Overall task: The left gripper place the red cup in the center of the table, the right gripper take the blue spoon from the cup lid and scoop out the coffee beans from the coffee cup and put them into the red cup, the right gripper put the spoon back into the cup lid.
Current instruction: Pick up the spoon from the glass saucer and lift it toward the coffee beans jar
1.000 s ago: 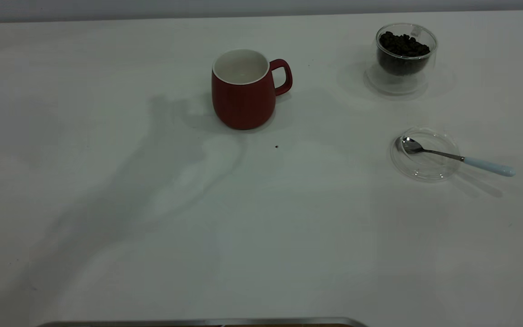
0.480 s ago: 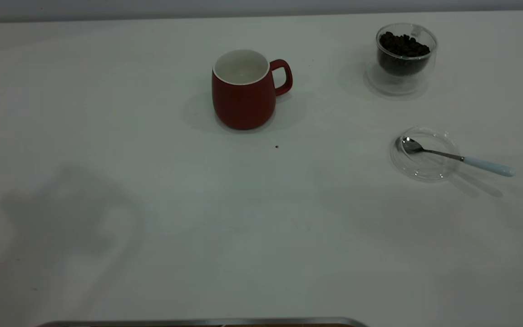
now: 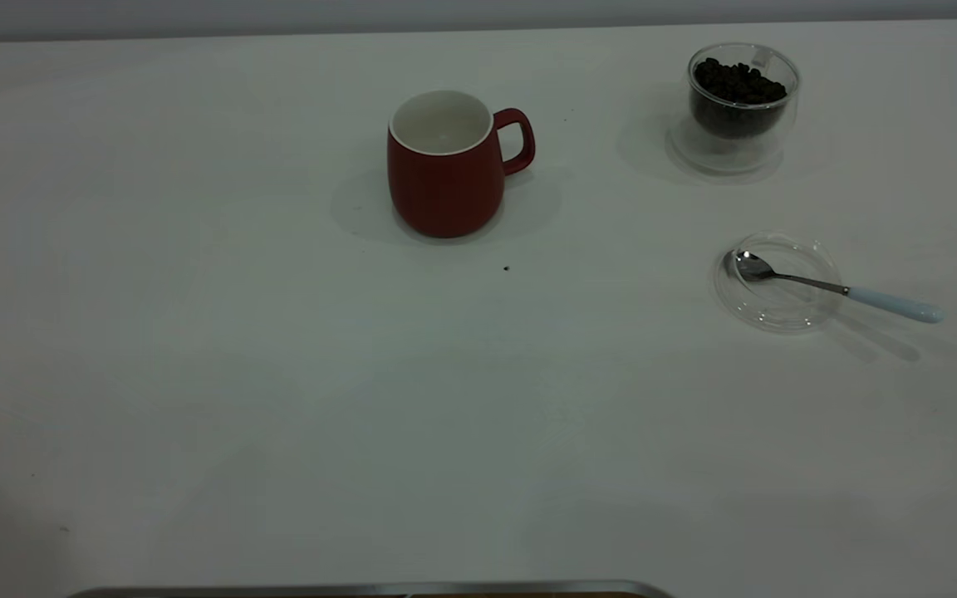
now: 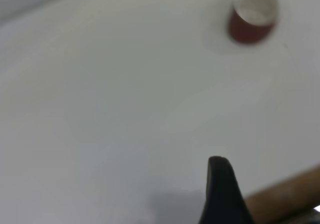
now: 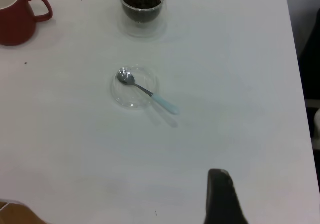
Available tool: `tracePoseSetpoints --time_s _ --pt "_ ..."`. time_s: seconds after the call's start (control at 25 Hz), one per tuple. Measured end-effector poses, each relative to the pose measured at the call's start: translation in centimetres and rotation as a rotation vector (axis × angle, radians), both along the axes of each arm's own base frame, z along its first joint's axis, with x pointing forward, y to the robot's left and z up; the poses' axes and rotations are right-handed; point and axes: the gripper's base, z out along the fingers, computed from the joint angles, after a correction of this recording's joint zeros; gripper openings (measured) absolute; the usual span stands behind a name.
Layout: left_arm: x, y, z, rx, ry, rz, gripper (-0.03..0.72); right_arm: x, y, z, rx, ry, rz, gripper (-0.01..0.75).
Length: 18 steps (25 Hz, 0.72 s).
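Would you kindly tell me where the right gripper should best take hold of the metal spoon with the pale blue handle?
Probably at the pale blue handle of the metal spoon, from above with fingers across it. That end sticks out past the clear glass lid towards the table's right edge, while the bowl lies inside the lid, where the rim would obstruct fingers.

a white table point(image 3: 279, 374) with one tiny dark speck point(image 3: 506, 268) on it.

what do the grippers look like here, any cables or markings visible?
Little shows. Neither arm appears in the exterior view. Each wrist view shows one dark, matte black finger with a rounded tip: the left gripper's finger and the right gripper's finger. No cables, markings or labels are visible, and the arm bodies are out of frame.
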Motion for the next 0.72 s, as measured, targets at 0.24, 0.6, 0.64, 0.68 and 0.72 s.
tracePoseSetpoints --time_s 0.24,0.6,0.64,0.68,0.72 --pt "-5.9 2.3 -5.0 -0.078 0.012 -0.02 0.532 0.0 0.0 0.0 0.0 0.0 0.0 0.492" --pt "-10.0 4.6 -10.5 -0.149 -0.035 0.104 0.532 0.0 0.0 0.0 0.0 0.0 0.0 0.492" --pt "-10.2 4.7 -11.0 -0.149 -0.044 0.145 0.532 0.0 0.0 0.0 0.0 0.0 0.0 0.492" --pt "-10.4 4.8 -11.5 -0.147 -0.05 0.181 0.532 0.0 0.0 0.0 0.0 0.0 0.0 0.492" --pt "-10.6 4.9 -11.9 -0.138 -0.057 0.231 0.532 0.0 0.0 0.0 0.0 0.0 0.0 0.492"
